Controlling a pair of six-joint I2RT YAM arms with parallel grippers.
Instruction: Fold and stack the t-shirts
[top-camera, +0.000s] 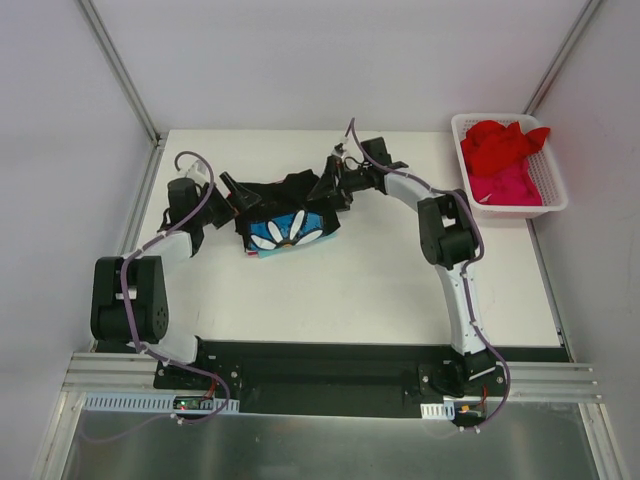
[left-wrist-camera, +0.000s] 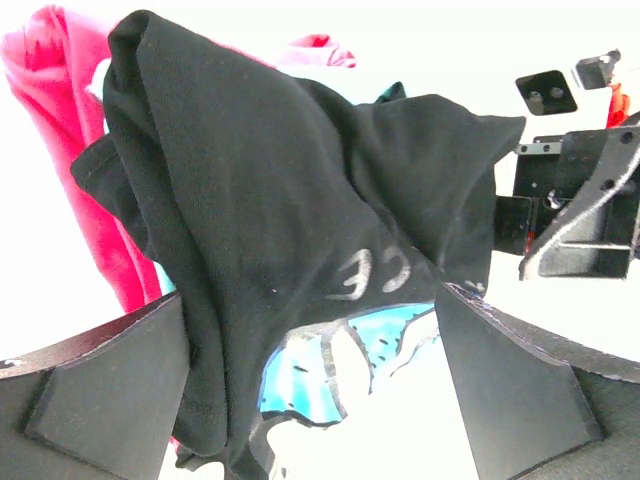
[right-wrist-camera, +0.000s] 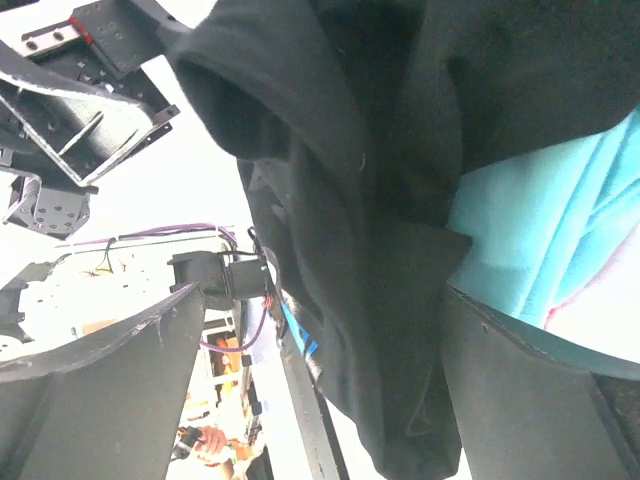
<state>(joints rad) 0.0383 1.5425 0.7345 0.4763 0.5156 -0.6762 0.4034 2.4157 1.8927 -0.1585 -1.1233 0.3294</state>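
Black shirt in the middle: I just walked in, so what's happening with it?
The black shirt lies loosely folded on the table, flower print up, a teal shirt against it. The left gripper and right gripper sit at its two ends, jaws open, nothing clamped. A red shirt and a pink shirt wait in the basket.

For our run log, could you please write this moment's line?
black flower-print cloth t-shirt: loosely folded | left hand: open | right hand: open

White table (top-camera: 400, 290) w/ black flower-print t-shirt (top-camera: 290, 228) loosely folded mid-rear, white basket (top-camera: 520, 212) at far-right corner.
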